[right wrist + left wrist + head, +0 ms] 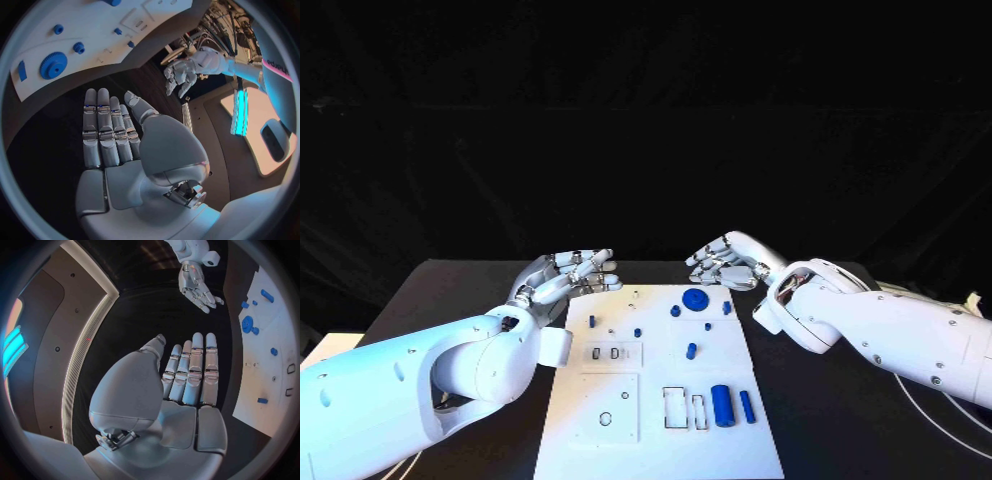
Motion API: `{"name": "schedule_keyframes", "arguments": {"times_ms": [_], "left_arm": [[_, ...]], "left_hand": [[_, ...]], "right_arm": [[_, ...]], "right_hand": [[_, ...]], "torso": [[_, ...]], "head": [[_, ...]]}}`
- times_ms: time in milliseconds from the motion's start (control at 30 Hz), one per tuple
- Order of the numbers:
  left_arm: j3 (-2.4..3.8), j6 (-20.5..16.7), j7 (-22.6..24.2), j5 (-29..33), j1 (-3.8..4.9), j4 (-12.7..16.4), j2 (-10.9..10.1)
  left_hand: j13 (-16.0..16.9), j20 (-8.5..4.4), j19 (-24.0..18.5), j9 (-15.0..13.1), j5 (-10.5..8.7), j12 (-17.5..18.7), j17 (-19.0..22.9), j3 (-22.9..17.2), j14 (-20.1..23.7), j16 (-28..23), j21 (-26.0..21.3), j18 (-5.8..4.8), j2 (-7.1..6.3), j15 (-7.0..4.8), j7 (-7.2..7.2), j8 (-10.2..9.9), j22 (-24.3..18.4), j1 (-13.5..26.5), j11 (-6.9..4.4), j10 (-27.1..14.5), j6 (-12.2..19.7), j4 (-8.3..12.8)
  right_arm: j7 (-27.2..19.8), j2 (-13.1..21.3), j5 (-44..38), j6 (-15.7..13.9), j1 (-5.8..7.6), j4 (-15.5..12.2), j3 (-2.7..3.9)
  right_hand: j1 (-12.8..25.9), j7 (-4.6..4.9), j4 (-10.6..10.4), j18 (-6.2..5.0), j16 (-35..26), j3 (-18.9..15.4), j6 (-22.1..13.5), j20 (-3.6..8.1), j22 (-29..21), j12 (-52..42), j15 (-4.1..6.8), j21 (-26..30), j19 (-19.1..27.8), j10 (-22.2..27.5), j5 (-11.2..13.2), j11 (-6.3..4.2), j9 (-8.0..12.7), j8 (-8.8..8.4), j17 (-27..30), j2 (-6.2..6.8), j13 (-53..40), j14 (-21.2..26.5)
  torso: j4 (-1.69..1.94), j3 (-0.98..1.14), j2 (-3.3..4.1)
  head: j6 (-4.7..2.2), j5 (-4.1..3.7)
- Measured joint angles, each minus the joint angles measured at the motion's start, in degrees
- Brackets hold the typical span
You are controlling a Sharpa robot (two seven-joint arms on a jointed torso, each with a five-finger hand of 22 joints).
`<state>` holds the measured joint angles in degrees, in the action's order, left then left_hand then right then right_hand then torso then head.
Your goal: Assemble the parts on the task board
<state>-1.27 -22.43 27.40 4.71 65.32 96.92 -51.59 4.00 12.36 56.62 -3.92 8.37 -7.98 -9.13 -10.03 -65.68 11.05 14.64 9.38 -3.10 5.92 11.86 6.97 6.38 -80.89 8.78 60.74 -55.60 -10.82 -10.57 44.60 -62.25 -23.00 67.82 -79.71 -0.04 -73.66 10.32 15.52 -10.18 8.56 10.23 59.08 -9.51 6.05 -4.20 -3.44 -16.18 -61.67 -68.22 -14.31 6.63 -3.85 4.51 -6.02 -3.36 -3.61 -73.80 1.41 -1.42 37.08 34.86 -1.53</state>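
The white task board [661, 440] lies in the middle of the black table. On its far end sit a blue gear [695, 298] and several small blue pieces, such as a peg [691, 350]. A blue cylinder [721, 404] and a thin blue bar [747, 405] lie near its front right. My left hand [567, 275] hovers over the board's far left corner and holds nothing. My right hand [726, 262] hovers just beyond the far edge, near the gear, also holding nothing. In both wrist views my left hand [187, 372] and my right hand [109, 130] have straight fingers, with the gear [247, 323] [54, 65] off to the side.
Empty slots and outlined recesses [682, 405] mark the board's near half. Bare black table [848, 420] runs along both sides of the board. Cables [942, 420] trail at the table's right edge. A black curtain hangs behind.
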Motion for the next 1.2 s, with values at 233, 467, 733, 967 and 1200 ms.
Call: {"name": "schedule_keyframes", "arguments": {"times_ms": [233, 467, 733, 967, 1200], "left_arm": [[0.59, 0.85, -0.34, 0.72, 0.26, 2.77, -1.13], [0.97, 1.73, -0.48, 1.19, 1.07, 4.38, -2.29], [1.03, 2.52, -0.69, 1.44, 1.79, 6.18, -3.43], [1.06, 2.88, -0.91, 1.53, 2.29, 7.21, -4.07], [1.06, 3.03, -1.10, 1.58, 2.56, 7.54, -4.45]], "left_hand": [[-0.09, 0.00, 0.00, 0.06, 0.00, 0.45, -0.19, 0.00, 0.00, -0.41, 0.00, 0.00, 0.00, 0.00, 0.00, -0.37, -0.20, 0.00, 0.00, 0.00, 0.00, 0.00], [-0.17, 0.00, -0.01, 0.12, 0.00, 1.07, -0.38, 0.16, 0.00, -0.73, 0.00, -0.01, -0.32, 0.00, 0.00, -0.72, -0.38, 0.32, 0.01, -0.01, 0.00, 0.16], [-0.16, 0.01, -0.01, 0.11, 0.00, 1.14, -0.38, 0.16, 0.01, -0.74, 0.00, -0.01, -0.32, 0.01, 0.00, -0.72, -0.38, 0.32, 0.01, -0.01, 0.01, 0.16], [-0.16, 0.01, -0.01, 0.11, 0.00, 1.14, -0.45, 0.16, 0.01, -0.74, -0.23, -0.01, -0.32, 0.01, 0.22, -0.92, -0.43, 0.32, 0.02, -0.02, 0.23, 0.15], [-0.16, 0.01, -0.01, 0.11, 0.00, 1.36, -0.53, 0.17, 0.01, -0.74, -0.23, -0.01, -0.32, 0.01, 0.22, -0.92, -0.45, 0.32, 0.22, -0.23, 0.23, 0.47]], "right_arm": [[6.41, -0.91, -15.89, 2.34, 1.40, -0.05, 0.03], [10.31, -1.57, -24.81, 4.47, 2.47, -0.12, 0.10], [12.76, -2.28, -29.98, 7.76, 2.77, -0.25, 0.11], [14.29, -2.48, -32.43, 10.34, 2.82, -0.12, 0.10], [15.34, -2.74, -33.88, 12.31, 2.83, 0.13, 0.10]], "right_hand": [[1.24, -1.63, 0.14, 0.00, 2.71, 0.14, 2.68, 3.39, 2.44, 0.37, 2.87, -5.70, -7.29, -3.45, 0.24, -1.62, -0.07, -0.40, -3.72, 2.59, -0.07, -9.24], [2.17, -1.99, -0.37, 0.00, 7.81, -0.17, 2.89, 4.97, 4.79, 0.37, 3.76, -10.52, -12.60, -3.14, 0.94, -2.33, -0.06, -0.62, -7.94, 3.53, -0.07, -10.13], [3.31, -2.25, -2.02, 0.00, 25.61, 0.20, 2.63, 5.84, 8.96, 0.37, 3.88, -17.85, -16.07, -2.72, 0.94, -2.74, -0.06, -0.62, -19.19, 5.10, -0.06, -10.22], [3.13, -2.45, -3.89, 2.25, 52.27, 0.58, 2.42, 5.71, 33.95, 0.37, 3.88, -40.41, -18.56, -1.44, 1.01, -2.35, -0.05, -0.61, -43.54, 5.88, -0.09, -10.22], [2.62, -2.45, -5.10, 2.67, 58.00, 0.76, 2.42, 4.76, 41.53, 0.37, 3.87, -47.53, -17.62, -0.95, 1.24, -2.25, -0.05, -0.61, -49.06, 6.69, -0.08, -10.22]], "torso": [[1.14, -0.47, 1.75], [1.94, -0.77, 3.26], [2.47, -0.90, 4.78], [2.72, -0.90, 5.72], [2.80, -0.88, 6.24]], "head": [[-0.36, -1.27], [-0.62, -1.99], [-0.75, -2.38], [-0.96, -2.52], [-1.08, -2.56]]}}
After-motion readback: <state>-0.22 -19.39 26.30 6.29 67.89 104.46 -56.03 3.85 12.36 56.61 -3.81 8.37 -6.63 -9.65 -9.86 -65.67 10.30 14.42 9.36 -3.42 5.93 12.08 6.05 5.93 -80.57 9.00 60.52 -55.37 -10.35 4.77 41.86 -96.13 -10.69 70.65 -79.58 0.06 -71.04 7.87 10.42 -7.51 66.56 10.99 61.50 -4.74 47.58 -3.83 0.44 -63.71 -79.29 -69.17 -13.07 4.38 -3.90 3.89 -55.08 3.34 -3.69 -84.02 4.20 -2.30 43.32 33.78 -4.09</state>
